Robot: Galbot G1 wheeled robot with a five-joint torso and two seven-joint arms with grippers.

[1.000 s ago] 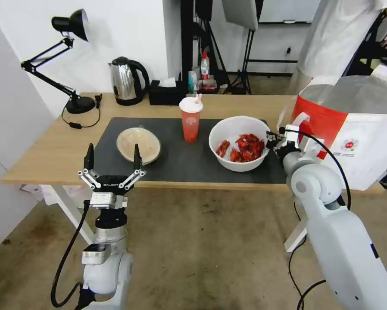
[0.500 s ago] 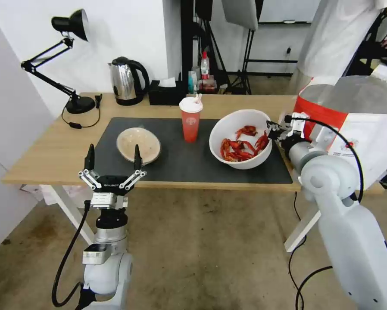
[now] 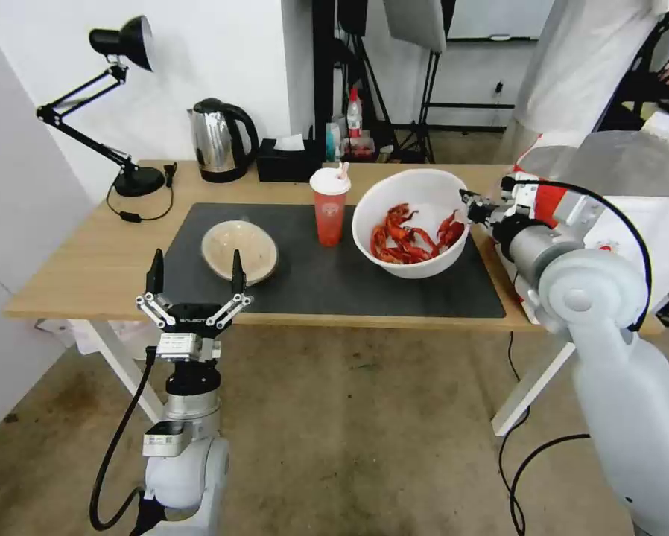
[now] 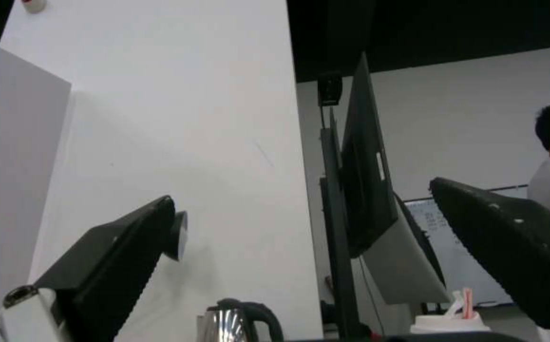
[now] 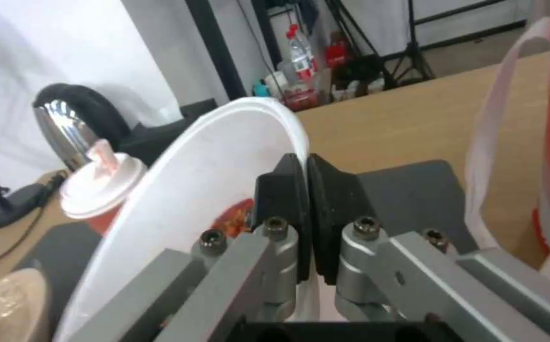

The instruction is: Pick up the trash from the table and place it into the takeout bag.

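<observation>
My right gripper (image 3: 470, 206) is shut on the rim of the white bowl (image 3: 411, 222) of red crayfish shells and holds it tilted above the dark mat (image 3: 312, 279). The wrist view shows both pads clamping the bowl rim (image 5: 224, 156) at my right gripper (image 5: 307, 164). The red drink cup (image 3: 329, 206) with white lid and straw stands on the mat left of the bowl. A shallow beige bowl (image 3: 239, 251) rests on the mat's left part. The red-and-white takeout bag (image 3: 632, 216) stands at the table's right end, behind my right arm. My left gripper (image 3: 194, 272) waits open in front of the table's front edge.
A steel kettle (image 3: 217, 140), a black tissue box (image 3: 290, 159) and a black desk lamp (image 3: 122, 104) stand along the back of the table (image 3: 89, 260). A person in white stands behind the bag. Bottles and stands fill the floor beyond.
My right gripper has lifted the white bowl off the mat, up and toward the back, tilting it; the shells slid inside. The left arm has not moved.
</observation>
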